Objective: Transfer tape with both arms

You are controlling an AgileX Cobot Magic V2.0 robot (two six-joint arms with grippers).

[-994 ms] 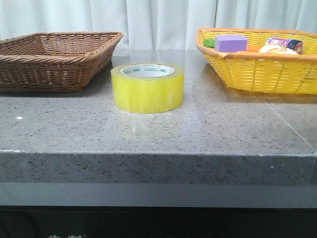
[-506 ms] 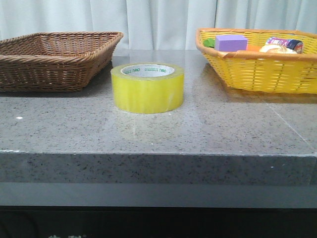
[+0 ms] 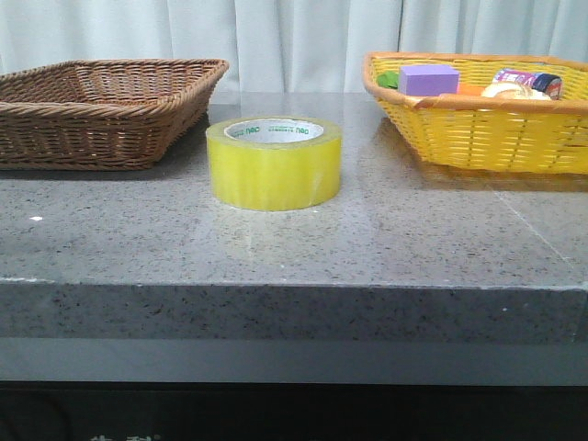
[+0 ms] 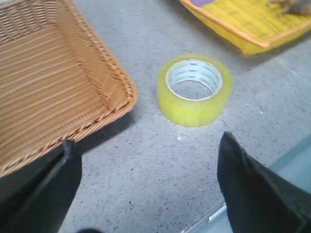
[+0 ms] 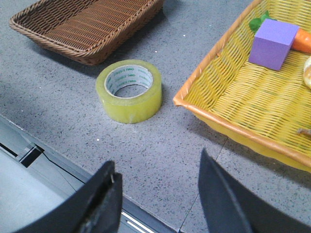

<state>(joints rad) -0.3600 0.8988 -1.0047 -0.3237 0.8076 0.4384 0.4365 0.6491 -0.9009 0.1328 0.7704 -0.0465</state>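
Note:
The tape (image 3: 274, 163), a wide yellow-green roll with a pale core, lies flat on the grey stone table between two baskets. It also shows in the left wrist view (image 4: 194, 89) and in the right wrist view (image 5: 129, 91). My left gripper (image 4: 148, 145) is open and empty, above the table near its front edge, with the tape ahead of it. My right gripper (image 5: 156, 167) is open and empty, above the front edge, the tape ahead and to one side. Neither arm shows in the front view.
A brown wicker basket (image 3: 101, 110) stands at the back left. A yellow basket (image 3: 487, 129) at the back right holds a purple block (image 3: 428, 79) and other small items. The table's front edge (image 3: 294, 287) drops off below the grippers.

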